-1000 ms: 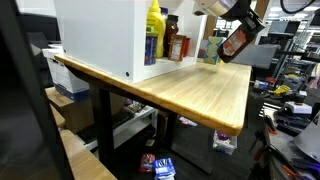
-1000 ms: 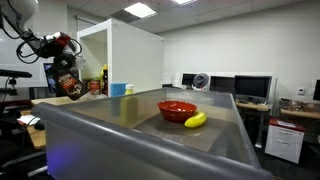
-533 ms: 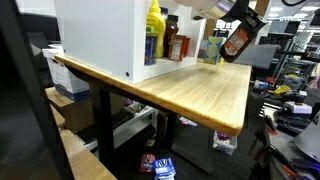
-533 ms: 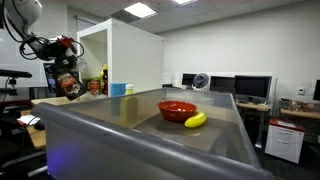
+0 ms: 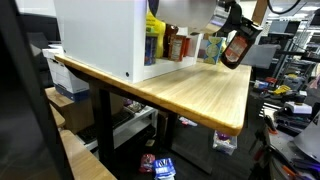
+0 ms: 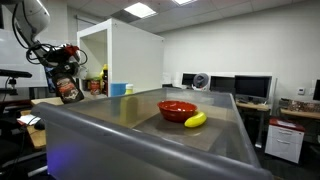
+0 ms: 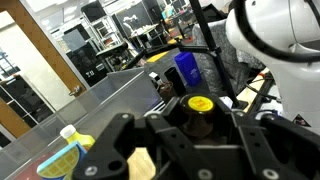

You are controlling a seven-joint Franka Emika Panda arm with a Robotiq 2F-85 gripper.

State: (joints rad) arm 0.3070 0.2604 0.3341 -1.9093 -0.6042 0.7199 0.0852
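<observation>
bright ceiling panels point(image 6: 140, 10), dim blurred foreground, soft wrist view

White Panda arm point(image 5: 192, 10), black Robotiq claw point(image 5: 238, 40).
Arm links are glossy white rounded shells with smooth, bulged joints, and they look the same in both exterior views. Wrist view shows one fat white curved shell point(image 7: 280, 40); any markings are too blurred to read. The wrist end goes dark, with black mount hardware above the claw. The claw is matte black throughout, with chunky angular linkage bars point(image 7: 120, 140) on either side, round pivot pins at the link joints, and broad flat-faced fingers point(image 7: 262, 150). A thin black cable point(image 7: 205, 35) runs alongside the white shell, with more black cabling bundled at lower right in wrist view. Screws are visible on the claw in wrist view.
</observation>
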